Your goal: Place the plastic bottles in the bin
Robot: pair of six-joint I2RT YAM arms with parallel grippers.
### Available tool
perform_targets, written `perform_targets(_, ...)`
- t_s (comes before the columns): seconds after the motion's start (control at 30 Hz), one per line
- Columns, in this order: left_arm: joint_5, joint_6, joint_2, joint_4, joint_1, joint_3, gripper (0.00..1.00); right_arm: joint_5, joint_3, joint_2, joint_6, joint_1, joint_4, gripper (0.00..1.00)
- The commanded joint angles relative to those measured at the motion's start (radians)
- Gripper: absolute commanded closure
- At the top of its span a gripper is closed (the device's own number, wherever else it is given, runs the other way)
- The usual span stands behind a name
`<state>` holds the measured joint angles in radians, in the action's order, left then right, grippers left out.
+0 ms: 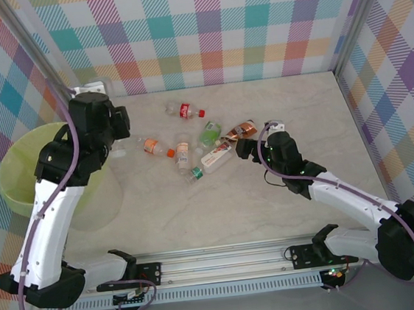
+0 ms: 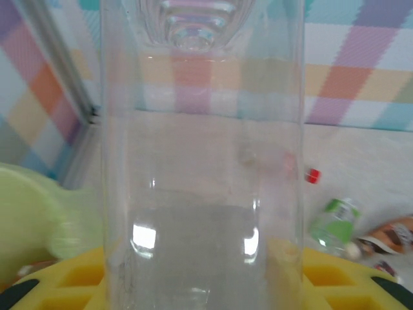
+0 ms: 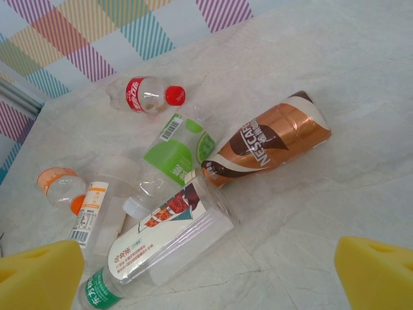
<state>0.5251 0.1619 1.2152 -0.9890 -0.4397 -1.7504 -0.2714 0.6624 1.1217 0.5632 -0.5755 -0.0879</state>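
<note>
Clamping a clear plastic bottle between its yellow pads, the left gripper is holding it raised just right of the light yellow-green bin, which is sitting at the table's left side. Other bottles are lying clustered mid-table: a red-labelled one with a red cap farthest, then a green-labelled one, a brown Nescafé bottle, a white-labelled one with a green cap, and an orange-labelled one at the left. The right gripper is hovering just right of the cluster, jaws standing wide apart and holding nothing.
</note>
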Motion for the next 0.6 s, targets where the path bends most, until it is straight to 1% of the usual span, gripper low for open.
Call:
perform_targets(0.0,0.25,-0.066,-0.006,-0.068,0.019,-0.054,0.59,-0.034,0.007,-0.026,0.001,0.006,-0.032,0.0)
perform_targets(0.1,0.315,-0.093,-0.012,-0.049,0.033,-0.061,0.59,-0.038,0.013,-0.031,0.0,0.006,-0.014,0.0)
perform_targets(0.23,0.347,-0.118,-0.013,-0.032,0.088,-0.052,0.6,-0.037,0.013,-0.04,0.0,0.006,-0.008,0.0)
perform_targets(0.33,0.329,-0.129,-0.033,-0.004,0.19,-0.013,0.59,-0.038,0.013,-0.045,-0.003,0.006,0.001,0.0)
perform_targets(0.43,0.258,-0.12,-0.063,0.016,0.31,0.028,0.58,-0.032,0.011,-0.049,-0.012,0.006,0.002,0.0)
perform_targets(0.57,0.218,-0.103,-0.08,0.038,0.422,0.092,0.58,-0.034,0.01,-0.047,-0.017,0.006,-0.007,0.0)
